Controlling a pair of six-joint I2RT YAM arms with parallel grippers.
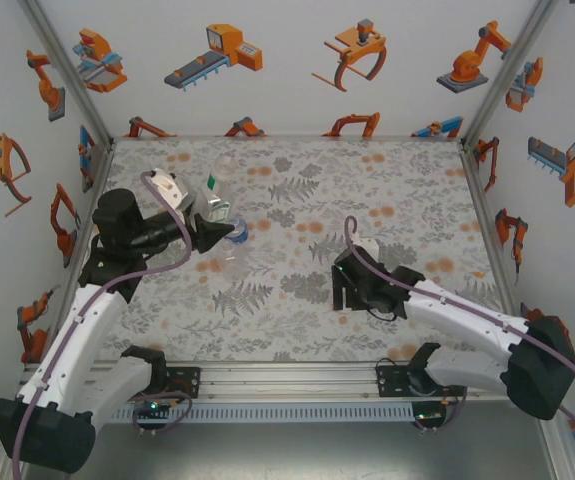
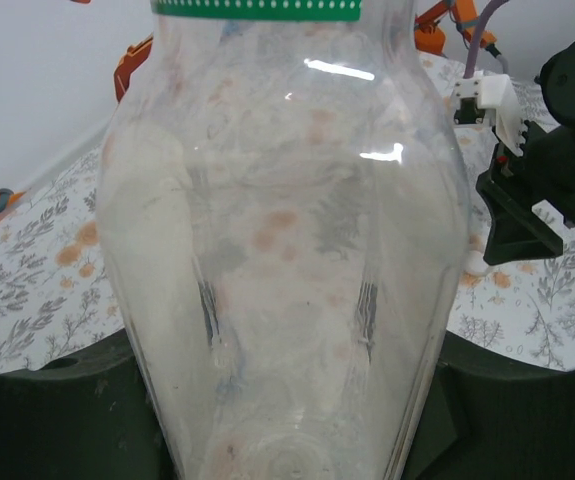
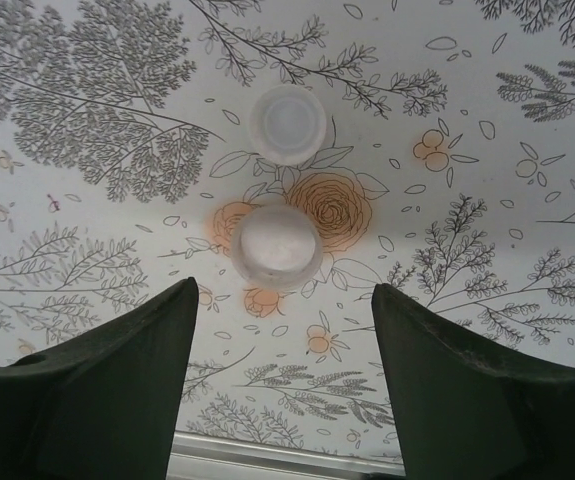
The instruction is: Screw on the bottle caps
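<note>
Floral table (image 3: 527, 380): cap (image 3: 275, 245) sits just before spread right jaws; left jaws pinch bottle (image 2: 287, 250).

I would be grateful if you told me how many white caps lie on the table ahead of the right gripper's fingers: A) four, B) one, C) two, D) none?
C: two lie apart on the floral table, the nearer cap just ahead of the right gripper and the farther cap beyond it.
</note>
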